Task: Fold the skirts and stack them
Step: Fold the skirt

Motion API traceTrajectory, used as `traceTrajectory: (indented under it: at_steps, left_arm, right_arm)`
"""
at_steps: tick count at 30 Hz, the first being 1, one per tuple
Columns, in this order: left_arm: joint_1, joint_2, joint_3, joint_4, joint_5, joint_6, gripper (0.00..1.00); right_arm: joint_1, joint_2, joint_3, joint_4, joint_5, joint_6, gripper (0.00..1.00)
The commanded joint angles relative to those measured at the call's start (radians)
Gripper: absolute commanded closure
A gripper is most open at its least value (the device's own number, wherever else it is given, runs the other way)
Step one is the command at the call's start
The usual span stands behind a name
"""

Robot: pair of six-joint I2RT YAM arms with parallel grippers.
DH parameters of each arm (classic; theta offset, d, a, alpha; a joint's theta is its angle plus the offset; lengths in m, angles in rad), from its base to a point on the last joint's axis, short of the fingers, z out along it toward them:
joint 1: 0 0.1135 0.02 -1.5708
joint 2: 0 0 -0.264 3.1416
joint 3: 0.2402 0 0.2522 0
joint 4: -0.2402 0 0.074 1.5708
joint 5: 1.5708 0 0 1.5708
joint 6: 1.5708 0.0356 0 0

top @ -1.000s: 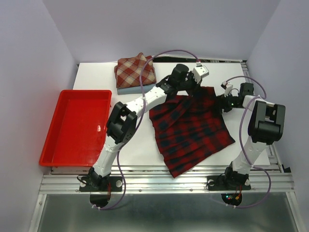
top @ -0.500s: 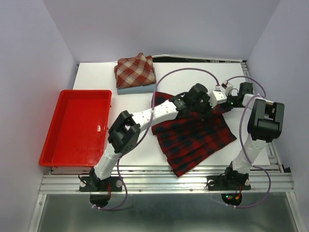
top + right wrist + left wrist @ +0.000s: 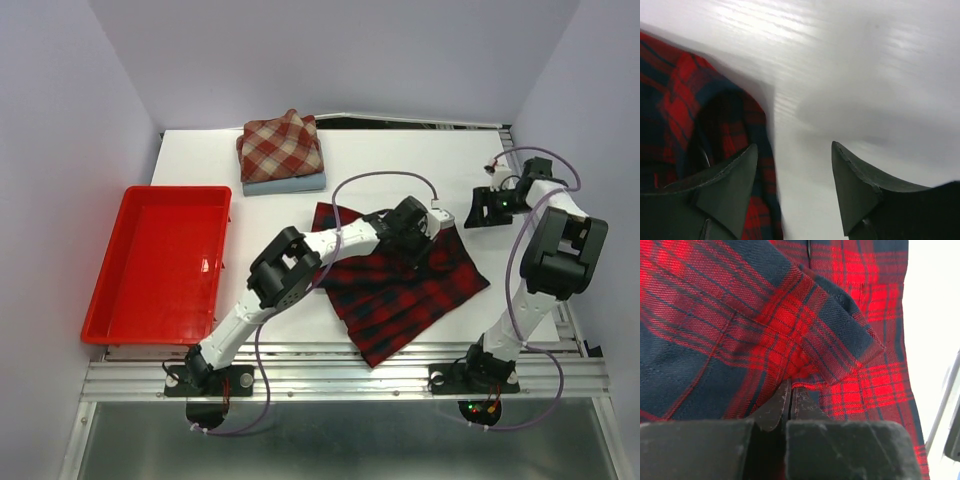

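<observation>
Well, I count three skirts on the white table (image 3: 380, 160). Two are folded and stacked at the far side: a brick-red and cream check skirt (image 3: 280, 145) lies on top of a light blue denim-like skirt (image 3: 290, 184), of which only a thin strip shows along the near edge. The third, a larger red and navy plaid cloth skirt (image 3: 400, 300), lies by itself in the middle of the table, close to that stack, with its lower corner reaching toward the front rail.

Both of the two arms are at the plaid skirt's far right corner. The left arm stretches across the cloth, and the left gripper (image 3: 420, 245) comes down onto the skirt there. In the left wrist view, its fingers (image 3: 775, 410) are pressed tight together on a small raised fold of the plaid fabric — pinching it, no gap between them.

The right gripper (image 3: 478, 212) sits just past that same corner, toward the table's right edge. From its own camera, the two dark fingers (image 3: 730, 180) stand apart with the skirt's edge and bare white table between them. The plaid edge lies just beside one finger — not held.

One red plastic tray (image 3: 180, 190) sits at the left of the table, apart from all three skirts.
</observation>
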Motion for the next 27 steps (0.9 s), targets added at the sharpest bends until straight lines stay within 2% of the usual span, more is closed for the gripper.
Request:
traceTrajectory:
  at_steps: [1, 3, 7, 11, 15, 19, 22, 23, 27]
  left_arm:
    - [0.036, -0.018, 0.000, 0.007, 0.006, -0.036, 1.00]
    - [0.073, -0.015, 0.006, -0.003, 0.001, -0.021, 1.00]
    - [0.137, -0.004, 0.046, -0.045, -0.001, 0.020, 1.00]
    - [0.170, -0.009, 0.071, -0.082, -0.005, 0.091, 1.00]
    - [0.170, -0.036, 0.062, -0.087, -0.008, 0.148, 1.00]
    - [0.170, -0.045, 0.063, -0.095, -0.008, 0.152, 1.00]
    - [0.171, -0.048, 0.062, -0.102, 0.002, 0.143, 1.00]
    - [0.171, -0.050, 0.060, -0.102, 0.010, 0.139, 1.00]
    - [0.177, -0.081, 0.046, -0.076, 0.061, 0.056, 1.00]
  right_arm:
    - [-0.048, -0.045, 0.079, -0.260, 0.085, -0.143, 0.35]
    - [-0.048, -0.026, 0.071, -0.365, 0.083, -0.194, 0.37]
    - [-0.048, 0.017, -0.004, -0.413, 0.027, -0.195, 0.39]
    - [-0.048, 0.121, -0.038, -0.368, -0.047, -0.163, 0.41]
    - [-0.048, 0.187, 0.011, -0.327, -0.136, -0.090, 0.43]
    - [-0.048, 0.196, 0.045, -0.287, -0.201, -0.045, 0.41]
    - [-0.048, 0.173, 0.038, -0.220, -0.269, 0.074, 0.37]
    - [-0.048, 0.167, 0.028, -0.147, -0.270, 0.163, 0.37]
    - [-0.036, 0.161, -0.030, -0.039, -0.262, 0.262, 0.44]
